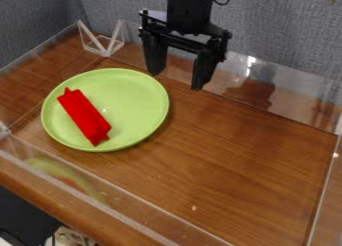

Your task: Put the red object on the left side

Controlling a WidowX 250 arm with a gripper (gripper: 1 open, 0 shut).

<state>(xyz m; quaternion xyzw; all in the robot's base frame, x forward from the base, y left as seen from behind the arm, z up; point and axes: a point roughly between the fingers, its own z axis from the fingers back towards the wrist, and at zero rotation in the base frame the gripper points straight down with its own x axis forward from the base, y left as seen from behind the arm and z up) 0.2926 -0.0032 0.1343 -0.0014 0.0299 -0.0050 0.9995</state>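
Red and brick-shaped, the red object (83, 116) is a long narrow block lying diagonally on the left part of a round lime-green plate (140, 95), left of frame centre. At upper centre the black arm hangs with its pincer (181, 66) pointing straight down over the wooden desk (227, 160), fingers spread apart and holding nothing. The block lies well apart from the pincer, below and to its left.

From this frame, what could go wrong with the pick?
The red object lies diagonally on the green plate, so the open gripper, off to the right, may straddle it badly. A pinch could slide it or shift the plate. The clear wall lies close on the left.
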